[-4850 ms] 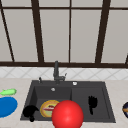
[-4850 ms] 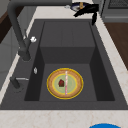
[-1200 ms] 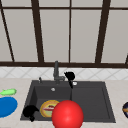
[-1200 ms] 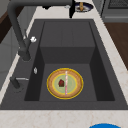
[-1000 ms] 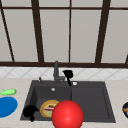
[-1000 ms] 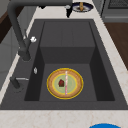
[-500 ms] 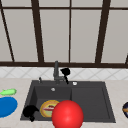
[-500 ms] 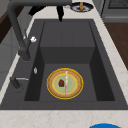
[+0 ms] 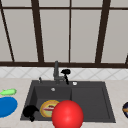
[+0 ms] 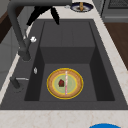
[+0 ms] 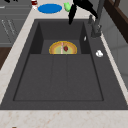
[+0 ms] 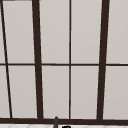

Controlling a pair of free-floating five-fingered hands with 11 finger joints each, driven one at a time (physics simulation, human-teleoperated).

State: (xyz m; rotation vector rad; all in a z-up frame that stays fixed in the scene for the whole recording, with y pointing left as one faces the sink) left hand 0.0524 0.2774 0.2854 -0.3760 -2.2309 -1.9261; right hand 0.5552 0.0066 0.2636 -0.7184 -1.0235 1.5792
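I see right robot hand (image 9: 65, 72) beside faucet (image 9: 56, 71), grip unclear; left robot hand (image 9: 30, 111) at sink (image 9: 100, 100) rim, grip unclear; pale tabletop (image 9: 117, 90), window (image 9: 70, 32) behind.

A tall window (image 9: 70, 32) with dark brown bars rises behind the right hand (image 9: 65, 72). Pale tiled wall (image 9: 100, 74) runs below it, above the marbled counter (image 9: 117, 92).

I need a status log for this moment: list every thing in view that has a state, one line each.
Right hand: in the air beside the faucet's spout, one finger pointing down.
Left hand: over the sink's front left corner.
Faucet: no water visible.
Patterned plate: flat on the basin floor, a small dark red piece on it.
Blue plate: flat on the left counter.
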